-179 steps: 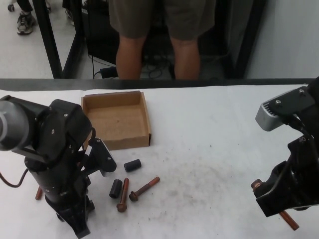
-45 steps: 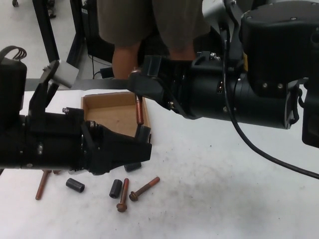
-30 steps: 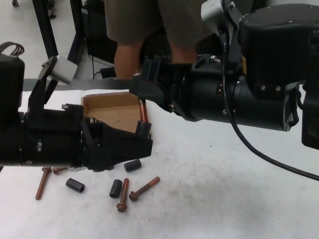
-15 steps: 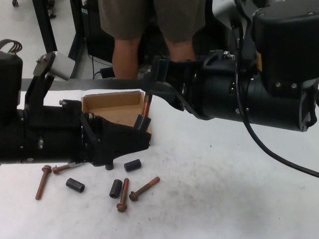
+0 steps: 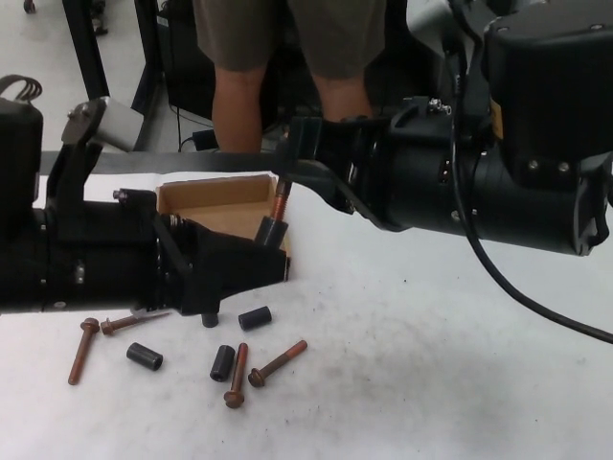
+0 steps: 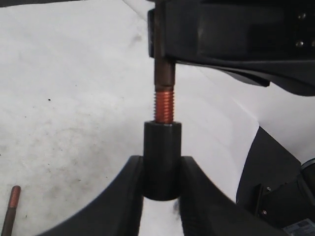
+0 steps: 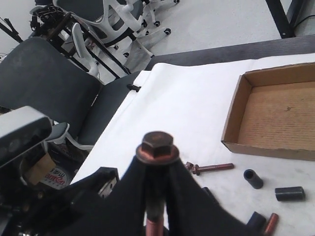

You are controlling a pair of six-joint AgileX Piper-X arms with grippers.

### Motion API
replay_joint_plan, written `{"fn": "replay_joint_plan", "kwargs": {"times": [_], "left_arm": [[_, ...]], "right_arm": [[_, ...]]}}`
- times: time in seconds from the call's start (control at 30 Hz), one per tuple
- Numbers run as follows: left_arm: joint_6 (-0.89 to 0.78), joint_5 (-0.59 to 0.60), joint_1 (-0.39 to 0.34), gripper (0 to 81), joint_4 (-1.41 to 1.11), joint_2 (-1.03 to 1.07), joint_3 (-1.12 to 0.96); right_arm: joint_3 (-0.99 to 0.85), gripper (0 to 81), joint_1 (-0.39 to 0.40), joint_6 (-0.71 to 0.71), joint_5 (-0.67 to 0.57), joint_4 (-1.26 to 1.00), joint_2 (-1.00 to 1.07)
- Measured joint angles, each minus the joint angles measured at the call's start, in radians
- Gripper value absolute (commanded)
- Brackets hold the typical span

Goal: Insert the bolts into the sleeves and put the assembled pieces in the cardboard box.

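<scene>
- Bench (image 5: pixel 431 364), 9 o'clock edge: long loose bolt (image 5: pixel 77 351) lies flat, head toward 12. Another loose bolt (image 5: pixel 129 323) lies at its 2 o'clock, near it.
- Single loose sleeve (image 5: pixel 144 356), black, lies at 3 o'clock of the first loose bolt, apart from it.
- Left arm extends from 9 o'clock, raised off the bench. Left gripper (image 6: pixel 162 171) is clamped on the held sleeve (image 6: pixel 162 147) — both fingers press its lower half and it stands upright between them.
- Cardboard box (image 5: pixel 206 190) sits at 11 o'clock on the bench. In the high view the held sleeve overlaps the box's 4 o'clock corner.
- At 6 o'clock of the box, on the bench: a lying sleeve (image 5: pixel 254 318). Further toward 6, a second lying sleeve (image 5: pixel 222 362) is just beside a straight bolt (image 5: pixel 237 375). A slanted bolt (image 5: pixel 278 362) lies at 3 o'clock of that one, and the two bolts are close at their head ends.
- Held bolt (image 6: pixel 165 105), copper-coloured, points straight down at the held sleeve. Its threaded end meets the sleeve's top opening — cannot tell how far in it goes.
- Right arm extends from 3 o'clock, above the bench. Right gripper (image 7: pixel 156 172) is closed on the held bolt's shank just under the hex head.
</scene>
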Motion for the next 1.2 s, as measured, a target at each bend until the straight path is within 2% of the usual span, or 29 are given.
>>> {"fn": "replay_joint_plan", "kwargs": {"times": [0.8,0.87,0.93,1.03,1.1,1.2], "left_arm": [[-0.019,-0.034,0.0,0.8,-0.069,0.0,0.0],[-0.019,-0.034,0.0,0.8,-0.069,0.0,0.0],[-0.011,-0.038,0.0,0.8,-0.069,0.0,0.0],[-0.001,-0.067,0.002,0.8,-0.069,0.0,0.0],[0.0,-0.087,0.003,0.8,-0.069,0.0,0.0],[0.0,-0.103,0.003,0.8,-0.075,0.0,0.0]], "right_arm": [[0.0,0.1,0.004,-0.006,-0.051,0.007,0.0],[0.0,4.6,0.004,-0.026,-0.059,0.007,0.0],[0.0,18.1,0.004,-0.048,-0.064,0.007,0.0],[0.0,44.6,0.004,-0.068,-0.071,0.009,0.0],[0.0,48.6,0.004,-0.071,-0.084,0.012,0.0],[0.0,45.8,0.004,-0.072,-0.083,0.017,0.0]]}}
